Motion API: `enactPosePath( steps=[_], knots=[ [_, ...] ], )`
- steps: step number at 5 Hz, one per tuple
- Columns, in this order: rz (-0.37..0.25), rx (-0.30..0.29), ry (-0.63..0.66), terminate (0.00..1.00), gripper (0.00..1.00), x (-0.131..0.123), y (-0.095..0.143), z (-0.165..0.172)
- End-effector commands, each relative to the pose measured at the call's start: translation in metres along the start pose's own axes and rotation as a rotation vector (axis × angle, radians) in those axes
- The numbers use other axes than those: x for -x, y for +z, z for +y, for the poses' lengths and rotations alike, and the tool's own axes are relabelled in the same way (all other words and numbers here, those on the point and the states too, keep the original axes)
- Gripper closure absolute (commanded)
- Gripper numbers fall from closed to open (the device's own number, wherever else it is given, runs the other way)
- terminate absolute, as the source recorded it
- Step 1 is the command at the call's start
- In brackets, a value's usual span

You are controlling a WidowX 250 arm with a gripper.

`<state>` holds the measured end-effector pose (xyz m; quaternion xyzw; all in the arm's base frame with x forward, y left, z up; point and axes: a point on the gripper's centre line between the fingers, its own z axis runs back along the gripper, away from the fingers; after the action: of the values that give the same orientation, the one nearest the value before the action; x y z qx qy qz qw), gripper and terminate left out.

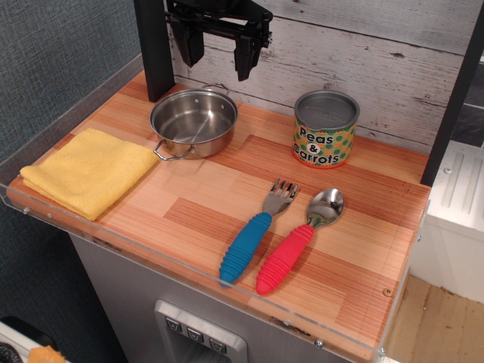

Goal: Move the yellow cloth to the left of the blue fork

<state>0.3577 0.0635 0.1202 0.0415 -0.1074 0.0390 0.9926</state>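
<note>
Two utensils sit closest to the front edge of the bench, side by side and nearly touching: the blue fork, ribbed handle toward the front edge and tines pointing back, and just to its right the red-handled spoon, lying at the same angle. Over at the left edge, near the front-left corner, there's the yellow cloth, folded flat, a rough square, well apart from the fork with bare wood between them. Moving back, the steel pot stands upright just behind the cloth's far corner, one of its loop handles just beside the fabric, nothing inside it. Further right, toward the back edge, a tin labelled "Peas & Carrots" stands upright. And up at the very back, above the pot, the gripper hangs in the air, fingers spread apart, released, grasping nothing, clear of everything on the bench.
</note>
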Motion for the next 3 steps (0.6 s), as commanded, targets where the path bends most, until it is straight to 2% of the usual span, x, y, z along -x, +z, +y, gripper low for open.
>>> enactPosePath(
  steps=[1, 2, 3],
  knots=[
    [0.000, 0.000, 0.000, 0.00, 0.00, 0.000, 0.000, 0.000],
    [0.051, -0.023, 0.001, 0.00, 0.00, 0.014, -0.011, 0.016],
    [0.089, -0.036, 0.015, 0.00, 0.00, 0.034, -0.010, 0.034]
  ],
)
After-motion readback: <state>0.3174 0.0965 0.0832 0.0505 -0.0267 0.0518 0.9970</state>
